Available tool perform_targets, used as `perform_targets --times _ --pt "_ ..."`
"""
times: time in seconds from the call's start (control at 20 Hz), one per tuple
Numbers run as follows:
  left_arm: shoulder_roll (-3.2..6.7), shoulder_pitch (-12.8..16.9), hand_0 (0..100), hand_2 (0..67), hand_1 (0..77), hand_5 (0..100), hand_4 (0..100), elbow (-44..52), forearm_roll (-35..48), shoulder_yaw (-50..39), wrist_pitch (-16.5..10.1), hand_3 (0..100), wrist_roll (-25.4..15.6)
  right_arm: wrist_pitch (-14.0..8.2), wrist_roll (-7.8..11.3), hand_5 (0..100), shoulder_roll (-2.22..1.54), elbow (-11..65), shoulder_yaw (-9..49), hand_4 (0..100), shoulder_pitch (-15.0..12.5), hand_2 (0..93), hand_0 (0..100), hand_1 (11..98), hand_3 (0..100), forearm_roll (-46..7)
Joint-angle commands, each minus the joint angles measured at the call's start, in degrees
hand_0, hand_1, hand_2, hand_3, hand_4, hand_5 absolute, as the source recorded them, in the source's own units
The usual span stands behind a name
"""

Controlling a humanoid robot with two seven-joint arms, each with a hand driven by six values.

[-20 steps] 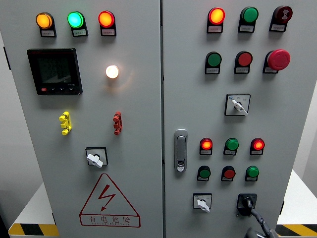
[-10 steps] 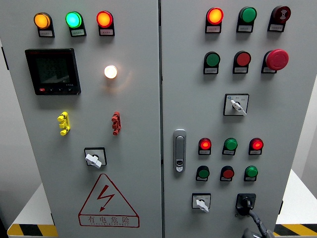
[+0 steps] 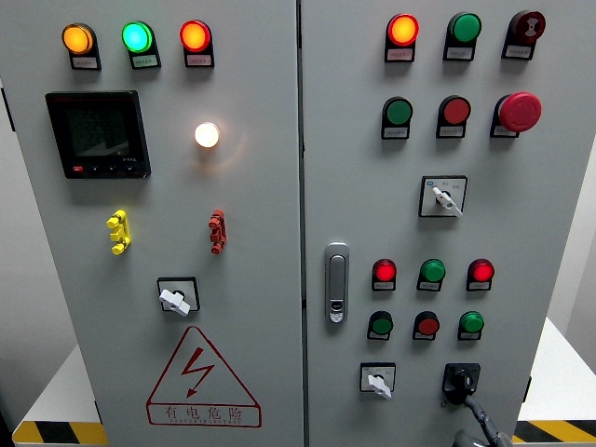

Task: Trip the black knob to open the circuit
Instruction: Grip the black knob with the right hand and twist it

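Black knob (image 3: 460,381): low on the cabinet's right door (image 3: 549,186), near its bottom right corner, beside a white-handled selector (image 3: 377,381).
Right hand (image 3: 481,434): only a dark sliver at the bottom edge, just below the knob; finger state cannot be told.
Direction: knob straight above the hand, slightly left.
Knob axis: lever roughly upright.
Nearer arm: right; left out of view.

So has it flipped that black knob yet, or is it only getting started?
Only getting started, it seems. The right hand shows at the bottom edge, reaching up just below the black knob at the panel's lower right. I can't tell whether it touches the knob. Turning the knob looks left to do.
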Motion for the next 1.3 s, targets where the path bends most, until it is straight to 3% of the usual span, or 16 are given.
perform_targets --times 0.0,1.1,1.2,1.25 --pt "-0.05 0.09 0 19.5 0.0 9 10 0.00 0.00 0.00 0.00 26 0.00 0.01 -0.09 100 0.00 0.11 -0.03 96 0.00 0.0 100 60.8 92 0.02" --pt "-0.05 0.00 0 19.5 0.0 9 10 0.00 0.00 0.00 0.00 26 0.00 0.01 -0.26 100 0.00 0.20 -0.56 97 -0.08 0.0 100 58.6 93 -0.16" --pt "0.04 0.00 0 19.5 0.0 9 10 0.00 0.00 0.00 0.00 26 0.00 0.01 -0.26 100 0.09 0.02 -0.39 97 -0.08 0.0 100 58.4 93 -0.07" --pt "0.04 0.00 0 19.5 0.0 9 10 0.00 0.00 0.00 0.00 26 0.00 0.01 -0.26 100 0.44 -0.15 -0.30 97 0.09 0.0 100 57.9 93 -0.16"
